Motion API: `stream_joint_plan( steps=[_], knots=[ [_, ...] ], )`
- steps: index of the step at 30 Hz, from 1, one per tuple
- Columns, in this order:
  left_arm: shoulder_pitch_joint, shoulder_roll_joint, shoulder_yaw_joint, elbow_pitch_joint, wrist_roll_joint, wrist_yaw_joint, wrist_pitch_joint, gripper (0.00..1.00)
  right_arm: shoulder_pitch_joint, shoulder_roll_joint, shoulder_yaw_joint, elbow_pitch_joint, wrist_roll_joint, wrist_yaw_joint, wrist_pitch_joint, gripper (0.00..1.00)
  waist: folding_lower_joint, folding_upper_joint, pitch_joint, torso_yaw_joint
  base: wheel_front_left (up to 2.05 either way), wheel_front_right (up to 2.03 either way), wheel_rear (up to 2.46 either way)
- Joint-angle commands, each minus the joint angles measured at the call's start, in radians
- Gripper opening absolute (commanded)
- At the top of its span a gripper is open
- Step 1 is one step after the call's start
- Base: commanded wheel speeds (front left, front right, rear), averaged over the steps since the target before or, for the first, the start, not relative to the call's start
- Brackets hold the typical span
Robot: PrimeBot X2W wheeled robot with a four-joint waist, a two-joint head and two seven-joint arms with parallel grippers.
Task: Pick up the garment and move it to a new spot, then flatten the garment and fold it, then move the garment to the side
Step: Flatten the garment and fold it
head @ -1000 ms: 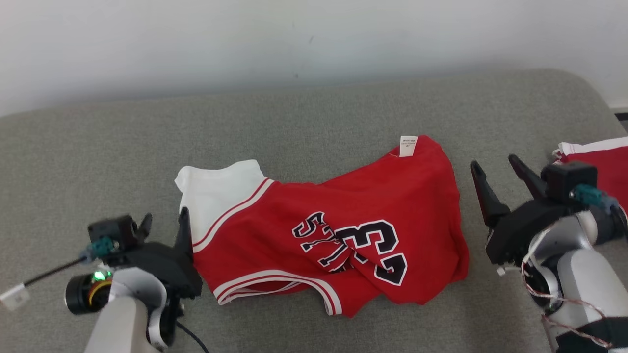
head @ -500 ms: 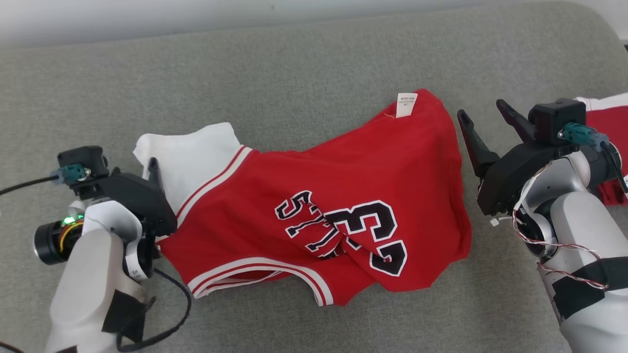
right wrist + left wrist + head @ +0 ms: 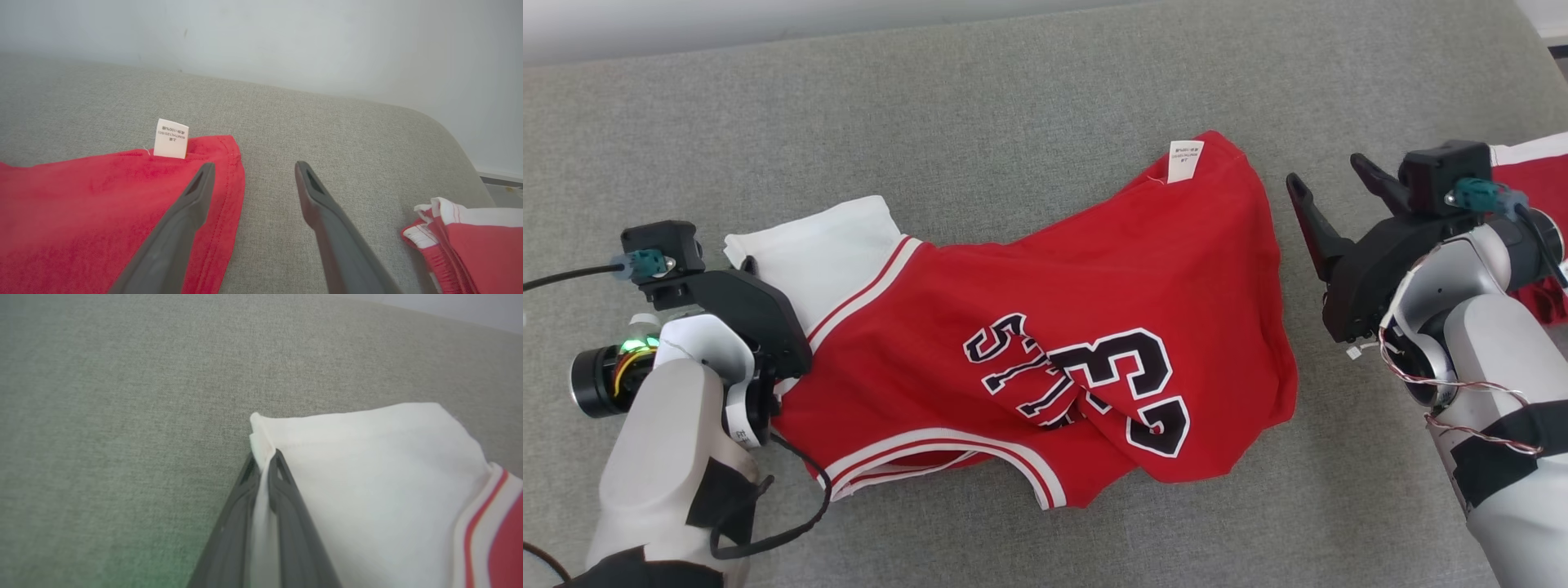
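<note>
At the left edge of the head view, the left gripper (image 3: 750, 268) meets the garment (image 3: 1111, 294) at the outer corner of its white sleeve (image 3: 829, 245). In the left wrist view the two dark fingers (image 3: 286, 506) are pressed together on a fold of the sleeve's edge. White cloth runs up between them and pokes out past the tips. The garment is a red jersey with black-and-white lettering and the number 23. It spreads rumpled from that sleeve across the middle of the frame on the grey cushion (image 3: 1013, 106), with its white-striped hem toward the bottom. A small white label (image 3: 1185, 161) stands at its upper right corner. Just right of that red edge the right gripper (image 3: 1327, 173) hovers, its fingers spread wide with nothing between them. In its wrist view the left-hand finger shows in front of the garment's border and the other in front of bare cushion. At the far right edge lies another red and white cloth (image 3: 1527, 159).
</note>
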Motion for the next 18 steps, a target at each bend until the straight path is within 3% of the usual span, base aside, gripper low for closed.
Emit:
stream_joint_plan(
  steps=[1,10,15,18],
  knots=[
    [0.001,0.005,0.000,0.012,-0.003,-0.002,0.001,0.00,-0.016,-0.007,0.013,0.014,0.004,-0.003,0.028,1.00,0.0000,-0.0002,0.004,-0.001,0.00,0.00,0.00],
    [-0.036,0.019,0.022,-0.021,-0.045,-0.023,0.001,0.00,-0.128,0.000,-0.048,0.114,0.038,-0.003,0.137,1.00,0.0000,-0.0002,0.053,0.022,0.00,0.00,0.00],
    [-0.057,0.025,0.007,-0.062,-0.045,-0.033,0.015,0.00,-0.209,0.042,-0.071,0.226,0.046,-0.003,0.220,1.00,0.0000,-0.0002,0.097,0.048,0.00,0.00,0.00],
    [-0.063,0.016,-0.001,-0.082,-0.049,-0.039,0.014,0.00,-0.229,0.062,-0.061,0.260,0.051,-0.003,0.213,1.00,0.0000,-0.0002,0.112,0.059,0.00,0.00,0.00]
  ],
)
